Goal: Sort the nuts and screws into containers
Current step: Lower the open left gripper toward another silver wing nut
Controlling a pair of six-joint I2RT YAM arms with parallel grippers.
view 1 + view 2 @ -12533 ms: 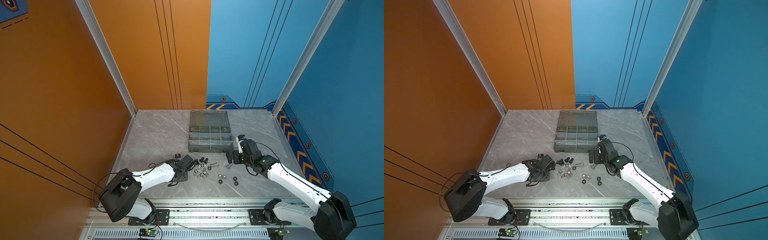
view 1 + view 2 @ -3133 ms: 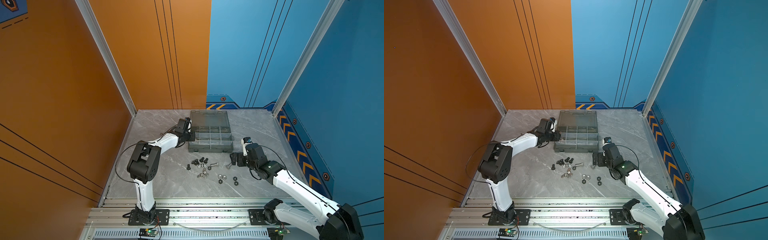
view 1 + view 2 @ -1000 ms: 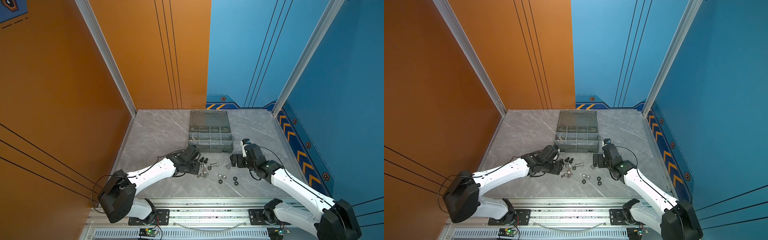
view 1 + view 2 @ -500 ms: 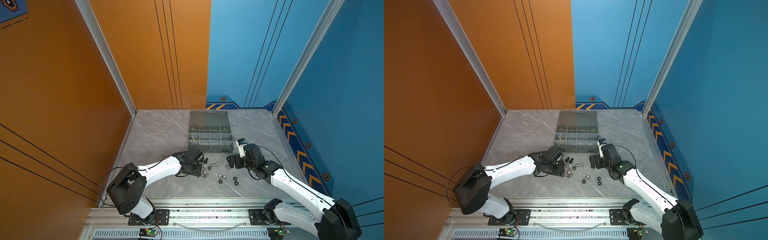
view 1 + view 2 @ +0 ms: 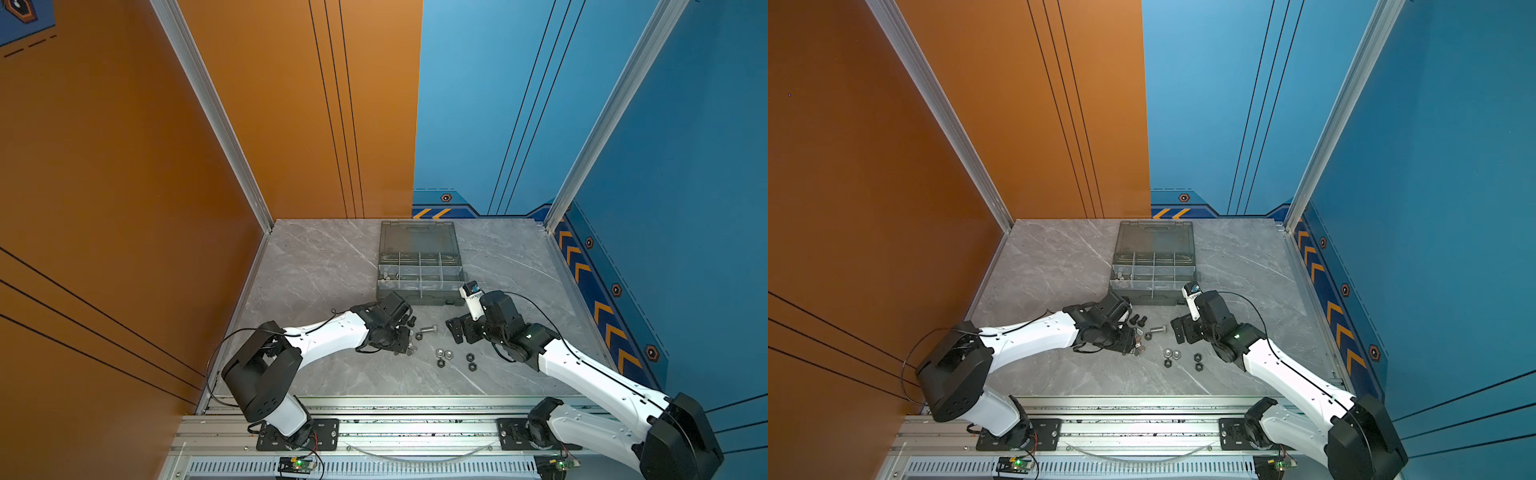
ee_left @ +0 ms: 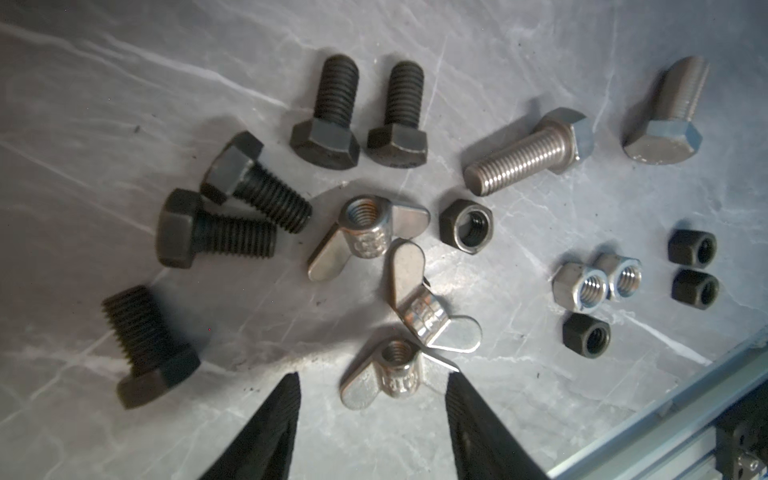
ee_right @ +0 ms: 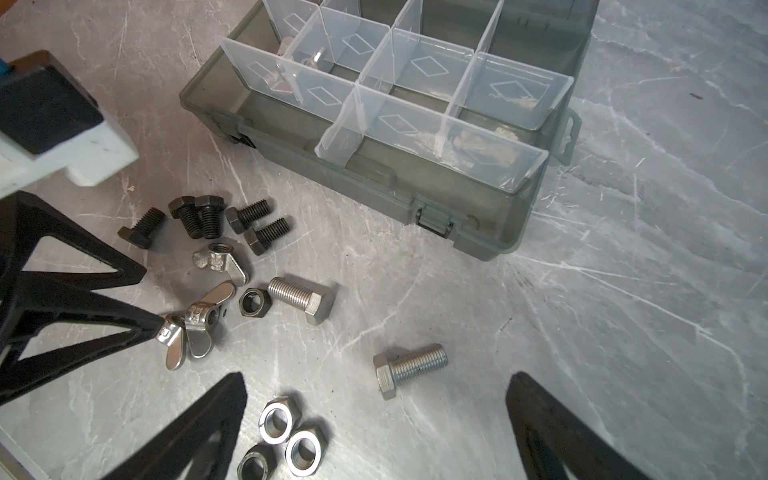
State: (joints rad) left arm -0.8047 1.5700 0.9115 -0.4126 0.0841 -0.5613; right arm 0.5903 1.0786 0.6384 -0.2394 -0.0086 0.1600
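Left arm is back at the loose pile, having been at the organiser's left end three seconds ago; right arm has barely shifted. Now: left gripper (image 6: pixel 372 376) low over the table, jaws half apart, straddling one silver wing nut (image 6: pixel 388 376) with a gap on either side; nothing held. Two more wing nuts (image 6: pixel 365 232) just beyond, one seemingly touching the target's wing. Also: right gripper (image 7: pixel 376 378) spread wide, empty, hovering above a silver bolt (image 7: pixel 415 361) and the silver hex nuts (image 7: pixel 291 436).

Step, as I read it: picking up wing nuts singly. Next move wants a squeeze on the barrel rather than the thin wings, a lift clear of the neighbour, then a carry to the case (image 5: pixel 419 297), where silver pieces already lie in a left-end compartment (image 5: pixel 388 276). Black bolts (image 6: pixel 324 112) and black nuts (image 6: pixel 692 266) lie unsorted.

Surface: grey veined table (image 5: pixel 324 266), hard and smooth; small parts likely to skate. Orange wall (image 5: pixel 124 166) left, blue wall (image 5: pixel 685 166) right, aluminium rail (image 5: pixel 415 419) in front.
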